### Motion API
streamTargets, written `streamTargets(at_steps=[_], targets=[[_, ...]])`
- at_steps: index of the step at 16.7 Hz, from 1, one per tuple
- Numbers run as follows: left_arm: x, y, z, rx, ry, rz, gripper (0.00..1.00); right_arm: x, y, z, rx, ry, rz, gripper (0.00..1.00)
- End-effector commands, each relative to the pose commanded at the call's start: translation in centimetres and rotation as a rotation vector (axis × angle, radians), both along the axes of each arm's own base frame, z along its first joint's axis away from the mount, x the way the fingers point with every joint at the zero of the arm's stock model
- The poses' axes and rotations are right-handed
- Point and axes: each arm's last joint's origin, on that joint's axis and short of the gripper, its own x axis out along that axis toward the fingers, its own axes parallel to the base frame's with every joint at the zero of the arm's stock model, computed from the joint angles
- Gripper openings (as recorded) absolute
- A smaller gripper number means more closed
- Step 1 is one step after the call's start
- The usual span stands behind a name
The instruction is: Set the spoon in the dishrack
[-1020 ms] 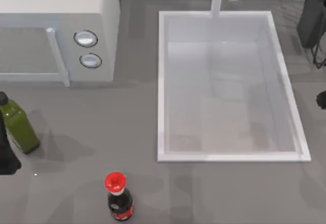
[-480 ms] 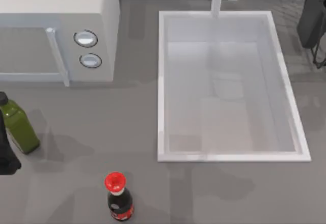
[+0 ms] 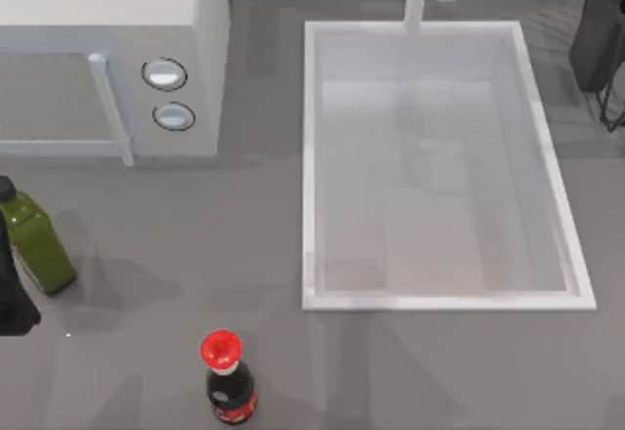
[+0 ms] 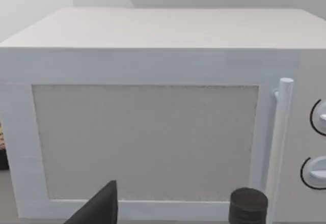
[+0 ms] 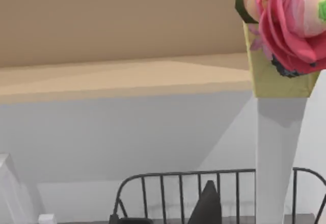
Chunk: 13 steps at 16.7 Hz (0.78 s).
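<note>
While the white vase with a pink flower stands in front of the dark wire dishrack [image 5: 173,196], your right gripper's grip can't be judged; setting the spoon down remains.

A rendered kitchen: a large white rectangular sink basin [image 3: 439,166] is sunk into the grey tabletop [image 3: 264,254]; a white box-shaped microwave oven [image 3: 107,49] with two round knobs stands to its left; a dark wire dishrack [image 3: 601,39] sits at the right edge. A green bottle [image 3: 31,239] and a red-capped dark bottle [image 3: 229,379] stand nearby; a pink flower in a white vase [image 5: 282,56] stands in front of the rack.
</note>
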Motion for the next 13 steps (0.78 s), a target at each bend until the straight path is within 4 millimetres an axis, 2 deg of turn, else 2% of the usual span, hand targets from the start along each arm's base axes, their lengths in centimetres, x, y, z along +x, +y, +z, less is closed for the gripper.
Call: streamTargets(at_steps=[3,9,11,13], targets=[[0.0,0.0,0.0,0.000,0.000,0.000,1.00,-1.6,-0.6,1.0,-0.066,-0.084,-0.024,0.00],[0.0,0.0,0.0,0.000,0.000,0.000,1.00,-1.5,-0.6,1.1,-0.067,-0.087,-0.023,0.00],[0.0,0.0,0.0,0.000,0.000,0.000,1.00,-0.5,-1.0,0.7,-0.065,-0.086,-0.021,0.00],[0.0,0.0,0.0,0.000,0.000,0.000,1.00,1.8,-2.0,-0.3,-0.063,-0.082,-0.020,0.00]])
